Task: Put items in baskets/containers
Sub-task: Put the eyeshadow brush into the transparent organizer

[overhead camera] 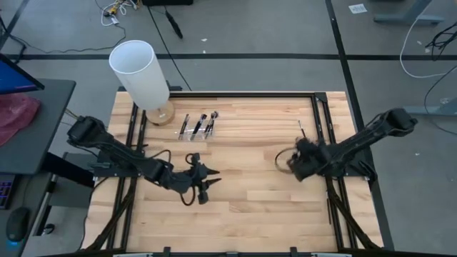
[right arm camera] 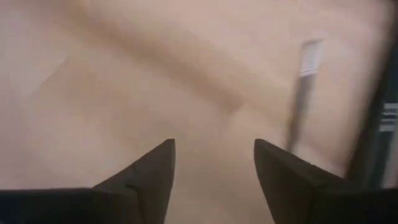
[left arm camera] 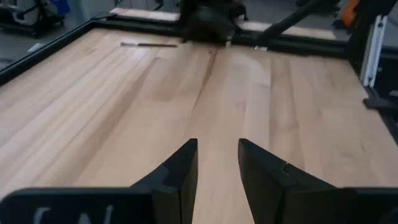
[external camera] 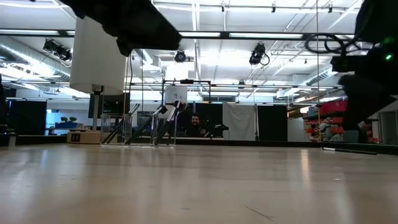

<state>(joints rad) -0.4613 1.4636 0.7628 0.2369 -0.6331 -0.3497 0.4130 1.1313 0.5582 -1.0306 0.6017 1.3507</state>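
From above, on the pale wooden counter [overhead camera: 243, 207], dark-handled makeup brushes [overhead camera: 200, 126] stand in a clear plastic holder [overhead camera: 196, 135] beside a tall white cylinder [overhead camera: 141, 72]. Left pincer [overhead camera: 211, 181] hovers mid-counter, slightly open. Right wrist view: right pincer [right arm camera: 214, 163] spread, near one stray silver-ferruled brush [right arm camera: 302, 93]

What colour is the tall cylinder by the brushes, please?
White, clearest in the high view.
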